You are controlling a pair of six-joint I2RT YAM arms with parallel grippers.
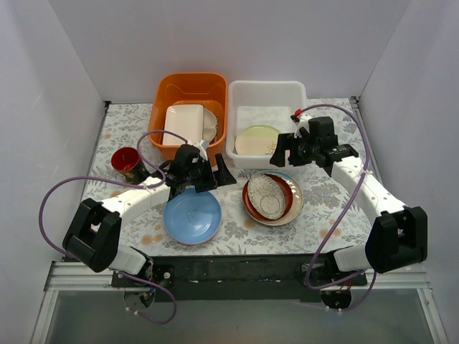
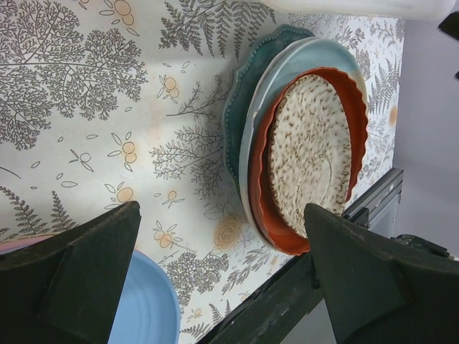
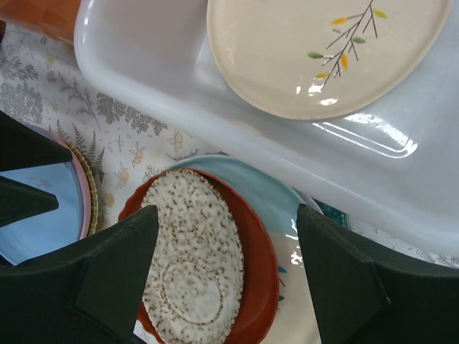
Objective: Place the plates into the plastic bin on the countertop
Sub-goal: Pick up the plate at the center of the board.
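The white plastic bin (image 1: 266, 97) stands at the back right of the countertop (image 1: 326, 211), and a cream leaf-pattern plate (image 1: 257, 140) lies in it. In front of it is a stack of plates: a speckled plate (image 1: 266, 195) on a red-brown one (image 1: 286, 195), over a pale blue plate (image 2: 315, 56) and a teal scalloped plate (image 2: 239, 107). My right gripper (image 1: 295, 156) hangs open above the bin's front rim and this stack (image 3: 190, 265), with nothing in it. A light blue plate (image 1: 192, 215) lies front centre, and my left gripper (image 1: 203, 180) hovers open and empty over its far edge.
An orange tub (image 1: 188, 86) with a cream rectangular dish (image 1: 183, 123) stands beside the bin at the back left. A red cup (image 1: 128, 159) sits at the left by my left arm. White walls enclose three sides, and a black rail (image 1: 237, 271) runs along the near edge.
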